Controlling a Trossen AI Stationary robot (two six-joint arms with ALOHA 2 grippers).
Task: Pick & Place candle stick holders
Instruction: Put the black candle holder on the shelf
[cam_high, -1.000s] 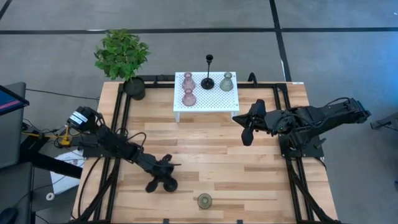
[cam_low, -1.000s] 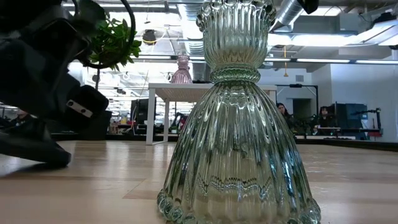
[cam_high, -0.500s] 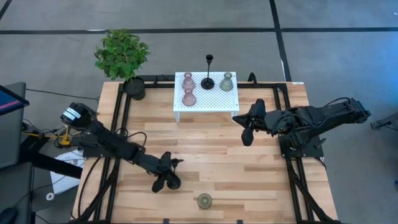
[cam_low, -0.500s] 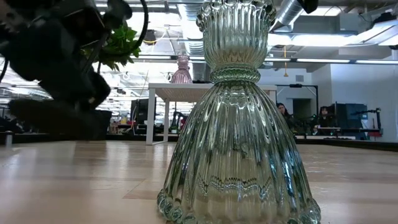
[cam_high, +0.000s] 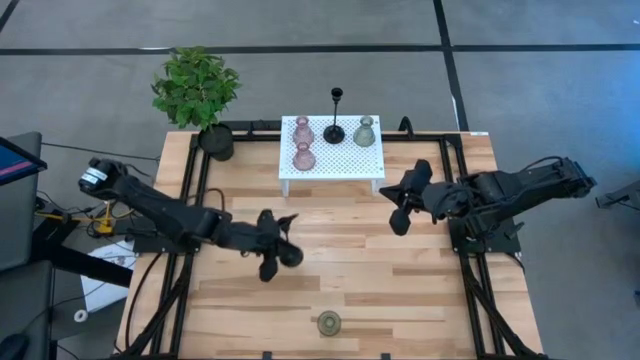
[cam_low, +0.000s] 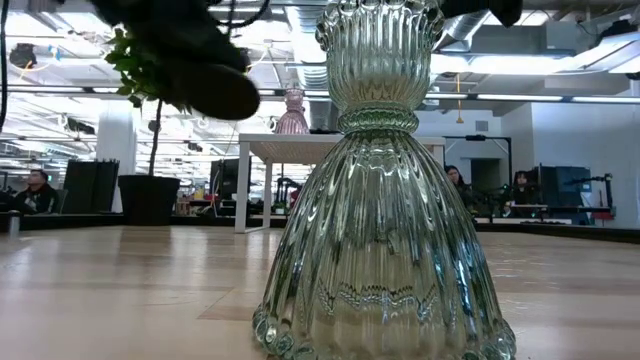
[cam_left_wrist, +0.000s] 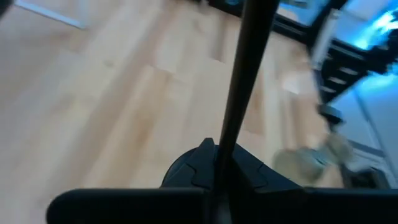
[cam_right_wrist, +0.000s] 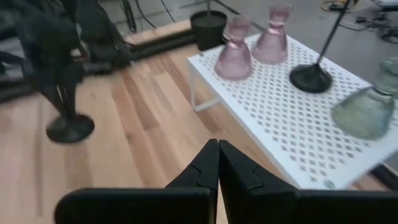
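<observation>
Left jaws (cam_high: 268, 247) pinched on thin stem of black holder (cam_right_wrist: 69, 127), carried clear of bench (cam_high: 400, 290), likely bound for white rack (cam_high: 330, 162). Right jaws (cam_high: 400, 205) closed, empty, waiting beside rack. Green holder (cam_high: 329, 322) left standing near front edge.

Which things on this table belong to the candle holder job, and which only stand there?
Job:
- two pink holders
- green holder on the white rack
- green holder near the front edge
- black holder on the rack
- black holder in the left gripper

Only standing there:
- potted plant
- white rack
</observation>
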